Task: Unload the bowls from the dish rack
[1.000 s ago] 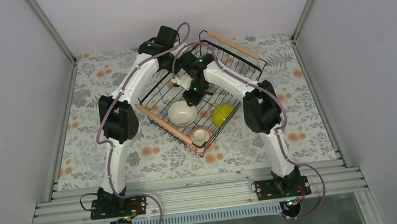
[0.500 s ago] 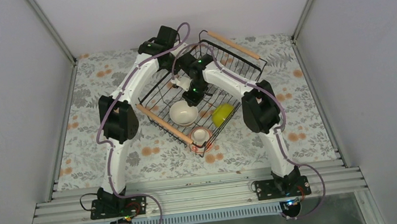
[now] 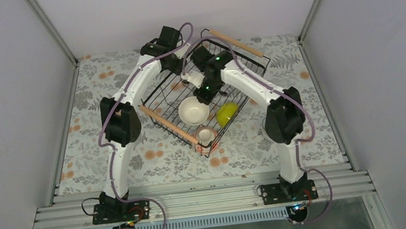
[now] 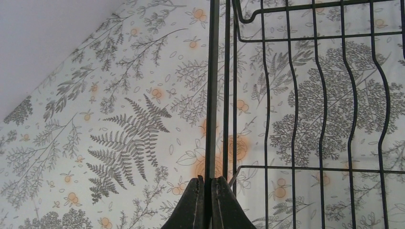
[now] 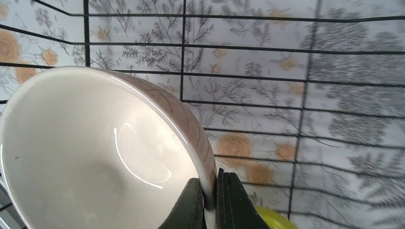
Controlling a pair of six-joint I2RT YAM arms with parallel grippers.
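The black wire dish rack (image 3: 168, 126) with two wooden handles sits mid-table. My left gripper (image 4: 208, 188) is shut on a wire of the rack's far-left rim (image 4: 212, 95); in the top view it (image 3: 175, 66) sits at that corner. My right gripper (image 5: 209, 200) is shut on the rim of a cream-white bowl (image 5: 95, 157) with a tan outside, held tilted over the rack floor (image 3: 194, 111). A yellow-green bowl (image 3: 227, 114) lies on its side to its right and peeks into the right wrist view (image 5: 273, 220). A pinkish patterned bowl (image 3: 206, 135) stands at the rack's near corner.
The floral tablecloth (image 3: 136, 158) covers the table around the rack. Grey walls close in on the left, right and far sides. The metal rail with both arm bases (image 3: 199, 199) runs along the near edge. The rack's wire walls (image 5: 183, 57) surround the held bowl.
My right arm has swung right and its elbow has moved outward, carrying the cream-white bowl a little right and farther. The rack has shifted slightly. My left gripper stays on the rim.
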